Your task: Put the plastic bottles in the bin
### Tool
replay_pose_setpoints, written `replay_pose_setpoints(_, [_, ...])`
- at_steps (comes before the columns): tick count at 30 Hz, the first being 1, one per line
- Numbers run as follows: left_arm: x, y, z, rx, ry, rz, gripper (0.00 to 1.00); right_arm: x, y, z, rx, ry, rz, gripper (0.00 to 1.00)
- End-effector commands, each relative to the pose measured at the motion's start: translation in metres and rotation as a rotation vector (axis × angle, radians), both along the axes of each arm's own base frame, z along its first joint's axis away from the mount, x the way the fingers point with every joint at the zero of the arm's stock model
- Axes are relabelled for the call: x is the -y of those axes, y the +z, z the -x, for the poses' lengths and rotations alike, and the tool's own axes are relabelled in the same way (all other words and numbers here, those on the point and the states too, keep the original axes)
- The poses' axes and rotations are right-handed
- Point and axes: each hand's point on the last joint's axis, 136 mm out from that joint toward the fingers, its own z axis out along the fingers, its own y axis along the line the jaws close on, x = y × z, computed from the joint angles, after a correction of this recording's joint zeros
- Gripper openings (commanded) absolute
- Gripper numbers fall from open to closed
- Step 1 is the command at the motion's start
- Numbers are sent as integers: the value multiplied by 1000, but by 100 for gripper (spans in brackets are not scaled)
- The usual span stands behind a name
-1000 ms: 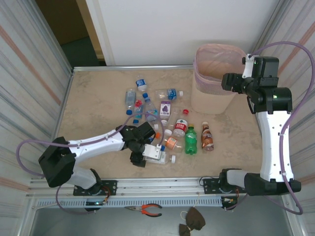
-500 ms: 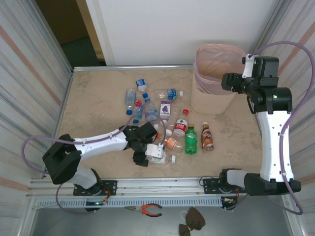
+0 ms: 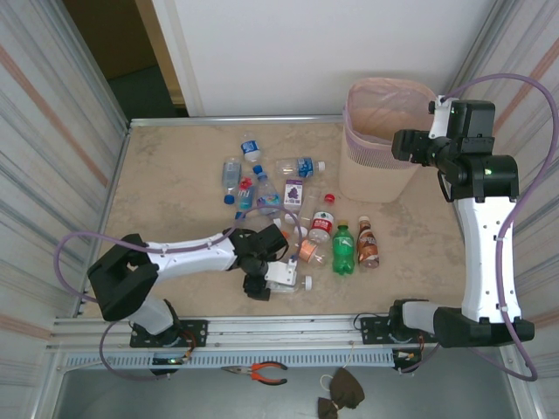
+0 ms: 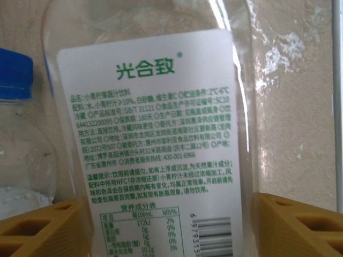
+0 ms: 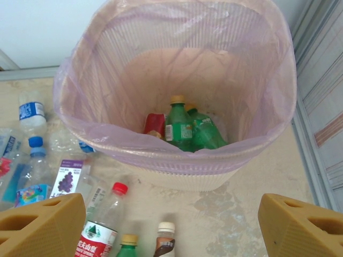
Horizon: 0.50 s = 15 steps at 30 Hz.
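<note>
**A few bottles binned, most left on the table**

A few green bottles (image 5: 185, 128) and a red-labelled one are seen lying at the bottom of the bin (image 5: 177, 171), which is set at the far right of the table (image 3: 175, 183). About a dozen loose bottles (image 3: 293, 196) are left scattered over the middle of the table, left of the bin. The left gripper (image 4: 166, 225) is set low at the near edge of that cluster, its fingers spread wide on either side of a clear bottle (image 4: 150, 107) with a white label, which is not yet squeezed. The right gripper (image 5: 171, 225) is held above the bin, fingers apart and empty. The task is judged well short of halfway
</note>
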Motion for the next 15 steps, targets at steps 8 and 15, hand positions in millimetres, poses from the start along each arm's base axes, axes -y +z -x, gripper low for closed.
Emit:
replay_pose_setpoints(8, [-7,-6,2,17,35,-23,61,1,12,2,40,14,12,83])
replay_pose_setpoints(15, [-4,6,1,34,32,11,60,0,16,5,53,16,7,83])
